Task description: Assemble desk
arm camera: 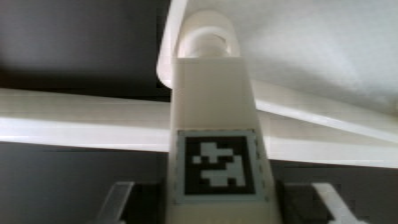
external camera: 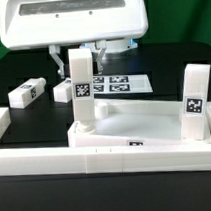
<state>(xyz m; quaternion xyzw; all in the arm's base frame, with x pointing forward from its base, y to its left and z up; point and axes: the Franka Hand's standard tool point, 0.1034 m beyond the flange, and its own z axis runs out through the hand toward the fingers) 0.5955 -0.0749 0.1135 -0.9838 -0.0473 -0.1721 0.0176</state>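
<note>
One leg (external camera: 82,83) stands upright, clamped in the end effector (arm camera: 219,205), its foot at a corner of the desk top (external camera: 144,121). Best to keep it vertical, centred over the recess, and press squarely; another leg (external camera: 196,101) already stands at another corner.

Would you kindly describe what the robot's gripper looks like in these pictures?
The gripper has a broad, rounded white housing with a dark striped panel across its front. Its two fingers are light grey and blocky. No cables show.
</note>
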